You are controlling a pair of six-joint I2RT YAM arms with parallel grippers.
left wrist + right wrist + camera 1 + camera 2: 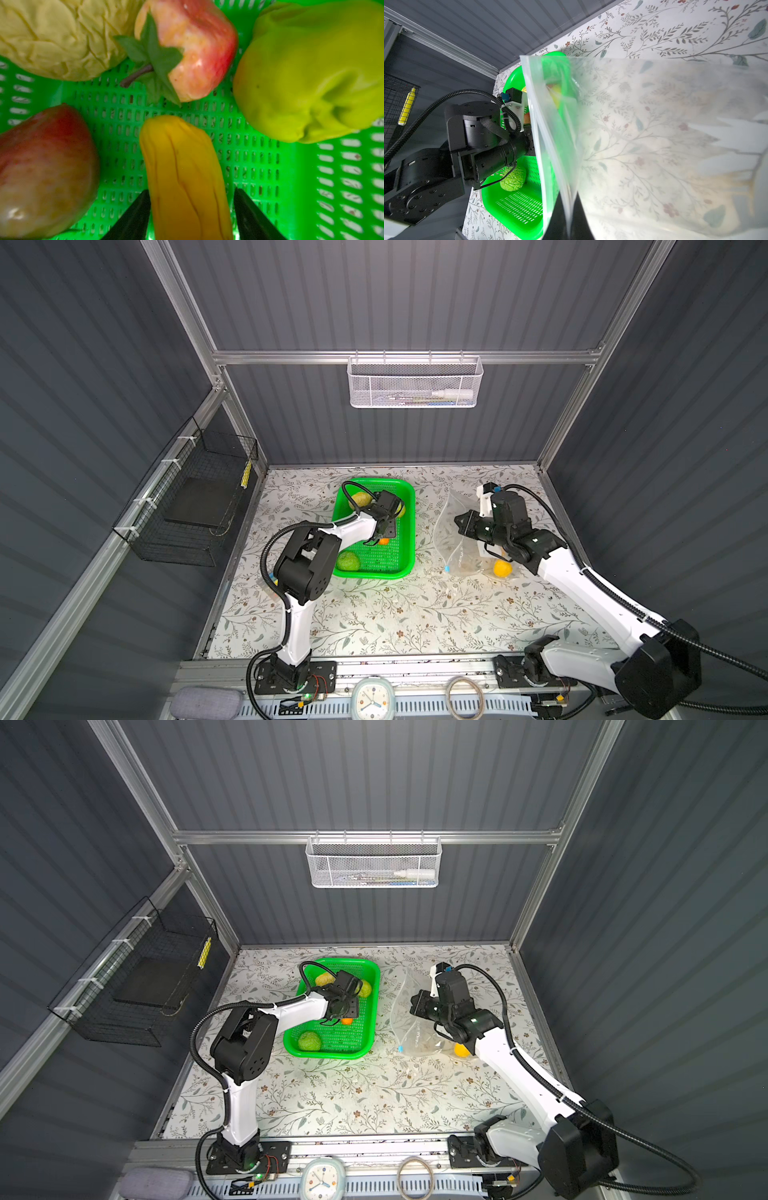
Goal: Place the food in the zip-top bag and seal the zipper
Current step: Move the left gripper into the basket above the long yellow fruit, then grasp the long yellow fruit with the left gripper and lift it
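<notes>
Orange shows between the left gripper's [191,189] parted black jaws: a long orange ribbed toy food piece [182,166] lying in the green perforated plastic basket [259,162]. The right gripper [568,199] is pinched tight on the mouth edge of the crinkly transparent plastic zip-top bag [654,135].

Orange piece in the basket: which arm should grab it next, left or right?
Left. The left gripper sits in the green basket, jaws open either side of the long orange piece. The right gripper is busy, shut on the edge of the zip-top bag.
</notes>
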